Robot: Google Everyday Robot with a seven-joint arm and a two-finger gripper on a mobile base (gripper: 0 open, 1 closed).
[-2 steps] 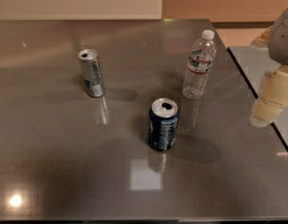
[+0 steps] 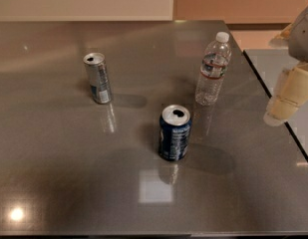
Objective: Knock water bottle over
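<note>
The water bottle [image 2: 212,68] stands upright at the right rear of the grey table [image 2: 69,173]. It is clear and ribbed, with a white cap and a thin red-edged label band. My gripper [image 2: 287,99] is cream-coloured and hangs at the right edge of the view, above the table's right edge. It is to the right of the bottle and a little nearer the camera, with a clear gap between them. It holds nothing that I can see.
A dark blue soda can [image 2: 174,132] stands upright in front of the bottle, to its left. A slim silver can [image 2: 97,77] stands upright at the left. A second table surface [image 2: 280,63] adjoins on the right across a dark seam.
My gripper has shifted slightly to the left, toward the bottle. The bottle and both cans have not moved.
</note>
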